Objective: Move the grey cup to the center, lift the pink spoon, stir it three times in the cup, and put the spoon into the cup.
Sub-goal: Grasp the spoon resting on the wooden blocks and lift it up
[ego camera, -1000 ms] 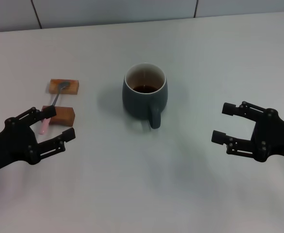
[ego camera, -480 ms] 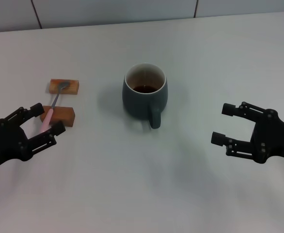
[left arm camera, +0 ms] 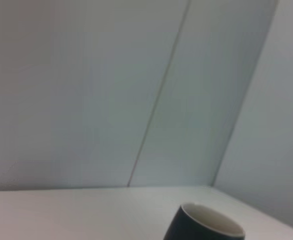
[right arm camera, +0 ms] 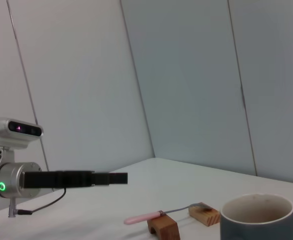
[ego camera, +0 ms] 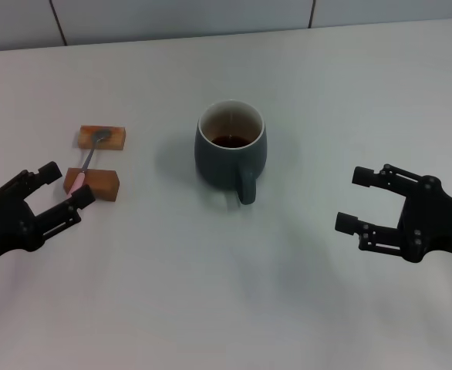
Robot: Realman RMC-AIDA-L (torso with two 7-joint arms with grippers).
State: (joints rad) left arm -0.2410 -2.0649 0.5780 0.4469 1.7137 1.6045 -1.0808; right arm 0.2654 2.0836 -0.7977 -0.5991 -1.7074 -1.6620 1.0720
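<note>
The grey cup (ego camera: pixel 230 150) stands upright mid-table, handle toward me, with dark liquid inside; its rim also shows in the left wrist view (left arm camera: pixel 206 227) and the right wrist view (right arm camera: pixel 259 217). The pink spoon (ego camera: pixel 86 163) lies across two wooden blocks, bowl on the far block and pink handle over the near one; the right wrist view shows the spoon (right arm camera: pixel 145 218) too. My left gripper (ego camera: pixel 68 185) is open at the left, its fingertips high above the table, left of the spoon. It holds nothing. My right gripper (ego camera: pixel 352 200) hangs open and empty right of the cup.
Two brown wooden blocks, the far block (ego camera: pixel 102 137) and the near block (ego camera: pixel 96 184), prop the spoon at the left. The white table (ego camera: pixel 234 293) ends at a panelled wall behind. The left arm's fingers (right arm camera: pixel 86 178) show sideways in the right wrist view.
My left gripper has slid to the left, so its fingertips are now farther from the spoon. The cup, spoon and right gripper have stayed put.
</note>
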